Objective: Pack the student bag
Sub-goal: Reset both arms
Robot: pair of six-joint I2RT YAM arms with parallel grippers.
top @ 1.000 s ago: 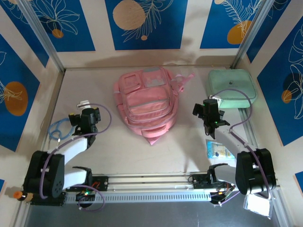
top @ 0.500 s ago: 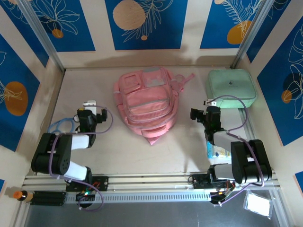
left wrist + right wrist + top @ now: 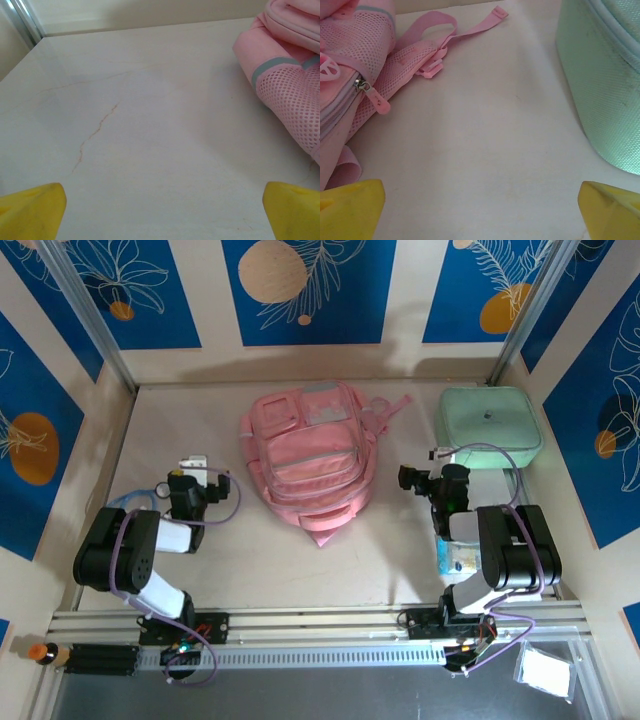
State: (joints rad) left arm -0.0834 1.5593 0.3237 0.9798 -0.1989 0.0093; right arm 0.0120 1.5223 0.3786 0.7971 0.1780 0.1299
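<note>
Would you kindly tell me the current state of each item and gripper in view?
student bag: lying flat, appears zipped shut
mint-green case: closed, apart from the bag
left gripper: open, holding nothing
right gripper: open, holding nothing

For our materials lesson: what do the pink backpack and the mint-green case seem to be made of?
Student bag: soft matte fabric, likely synthetic; it sags, with open mesh at the side. Mint-green case: probably coated textile, faint sheen over fine dimpled texture.

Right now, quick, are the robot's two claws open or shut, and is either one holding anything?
Left gripper: open, holding nothing.
Right gripper: open, holding nothing.
</note>
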